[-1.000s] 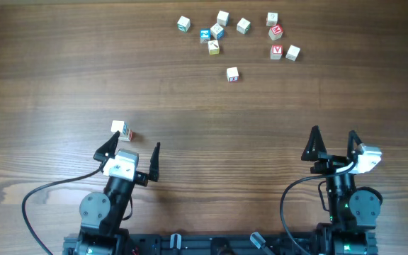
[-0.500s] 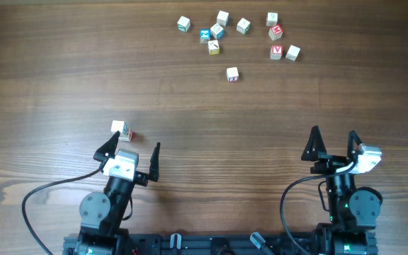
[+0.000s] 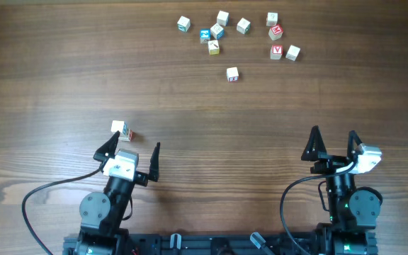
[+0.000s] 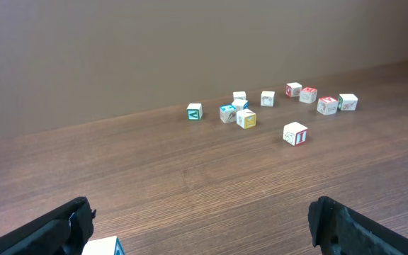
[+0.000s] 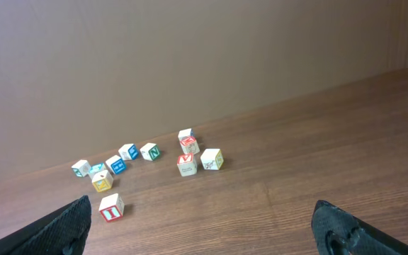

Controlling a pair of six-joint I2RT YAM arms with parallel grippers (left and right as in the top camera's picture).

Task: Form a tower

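— Is anything changing since a second ago?
— Nothing. I am keeping my left fingers (image 3: 135, 140) and right fingers (image 3: 333, 132) spread wide, holding nothing. The tower (image 3: 122, 129) is standing just beyond my left fingers, toward the near-left corner of the counter (image 3: 48, 78). I think the building is pausing.
— Any writing?
— The loose cubes (image 3: 217, 32) by the far edge are showing red and teal prints, too small for reading.
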